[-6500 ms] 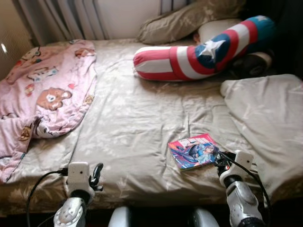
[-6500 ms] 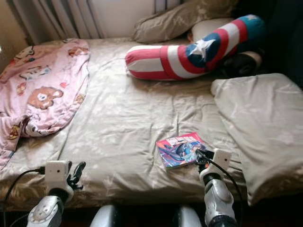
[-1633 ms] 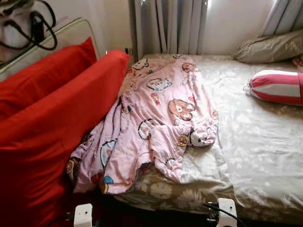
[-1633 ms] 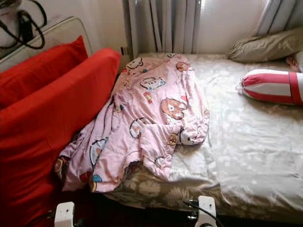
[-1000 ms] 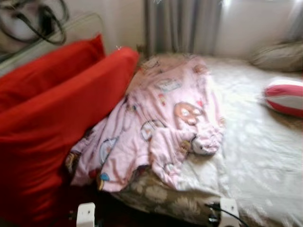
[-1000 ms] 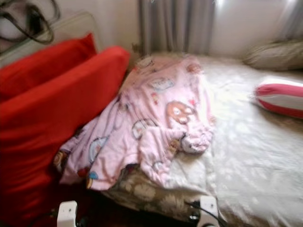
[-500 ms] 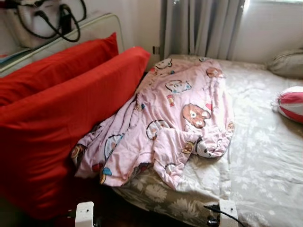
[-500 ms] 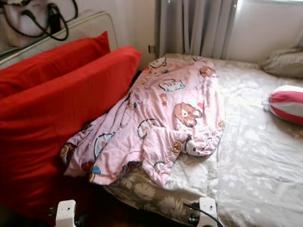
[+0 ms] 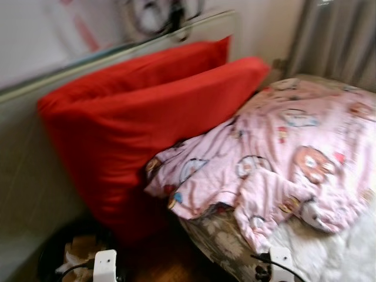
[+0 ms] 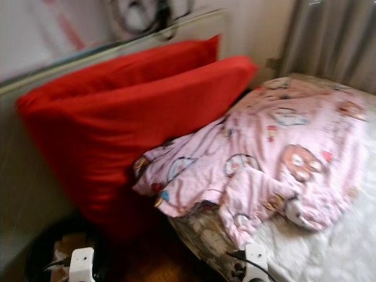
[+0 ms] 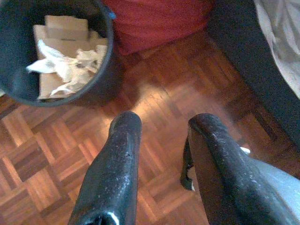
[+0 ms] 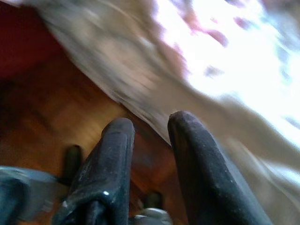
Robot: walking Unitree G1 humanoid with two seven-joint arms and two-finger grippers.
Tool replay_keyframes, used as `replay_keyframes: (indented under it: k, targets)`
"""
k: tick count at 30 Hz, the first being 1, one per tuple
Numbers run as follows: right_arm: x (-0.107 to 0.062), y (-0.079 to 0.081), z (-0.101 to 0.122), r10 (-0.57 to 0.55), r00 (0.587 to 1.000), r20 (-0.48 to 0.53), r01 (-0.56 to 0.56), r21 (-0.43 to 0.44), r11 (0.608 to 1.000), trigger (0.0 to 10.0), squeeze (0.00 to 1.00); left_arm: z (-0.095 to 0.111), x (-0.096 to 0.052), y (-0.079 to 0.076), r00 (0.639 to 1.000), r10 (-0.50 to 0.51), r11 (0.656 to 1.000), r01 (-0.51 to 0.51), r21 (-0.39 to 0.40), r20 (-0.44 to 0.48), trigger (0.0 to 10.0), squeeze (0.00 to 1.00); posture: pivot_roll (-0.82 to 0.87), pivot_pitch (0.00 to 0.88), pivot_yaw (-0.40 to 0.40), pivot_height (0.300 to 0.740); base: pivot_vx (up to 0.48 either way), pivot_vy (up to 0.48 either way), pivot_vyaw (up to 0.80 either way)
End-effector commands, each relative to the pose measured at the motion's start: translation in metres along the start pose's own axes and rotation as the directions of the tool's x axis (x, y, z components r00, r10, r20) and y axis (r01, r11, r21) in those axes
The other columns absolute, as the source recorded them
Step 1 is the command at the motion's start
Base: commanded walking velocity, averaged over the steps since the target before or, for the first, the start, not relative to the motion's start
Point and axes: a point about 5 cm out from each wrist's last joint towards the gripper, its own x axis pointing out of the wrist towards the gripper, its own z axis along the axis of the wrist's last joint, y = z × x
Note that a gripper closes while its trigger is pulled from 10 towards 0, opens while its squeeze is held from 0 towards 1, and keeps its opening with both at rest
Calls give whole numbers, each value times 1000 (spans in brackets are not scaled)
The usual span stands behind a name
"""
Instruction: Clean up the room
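Since the last frame my view has swung left: a big folded red cushion now sits centre, the pink cartoon-print blanket heaped on the bed's corner beside it. Both arms hang low. My left tool is open and empty over parquet floor near a black bin of paper scraps; my right tool is slightly parted, empty.

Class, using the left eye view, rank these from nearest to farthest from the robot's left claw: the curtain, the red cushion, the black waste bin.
1. Black waste bin: on the floor right beside the left claw, on its left.
2. Red cushion: standing ahead, between the wall and the bed.
3. Curtain: far corner, ahead and to the right.
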Motion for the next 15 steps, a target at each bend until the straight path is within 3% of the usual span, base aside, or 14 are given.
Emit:
replay_keyframes:
  k: [1,4,6,15]
  targets:
    - [-2,-6,-5,-16,1000,-15,16,0,1000,10000,0,3,1,-2,1000,2,1000,-2,-19,20,10000,0,48,0,31,733,0,0,0]
    - [-1,-5,1,-19,1000,5,18,17,1000,10000,0,12,3,-3,998,3,999,0,-43,63,10000,0,46,0,30,733,0,0,0]
    - [2,-6,13,-37,998,50,36,20,999,10000,0,30,5,-6,989,-20,998,28,-48,147,10000,0,50,0,28,733,0,0,0]
    - [4,-10,38,-66,986,156,55,74,996,10000,0,50,6,-9,962,-37,998,51,-48,269,10000,0,44,0,12,733,0,0,0]
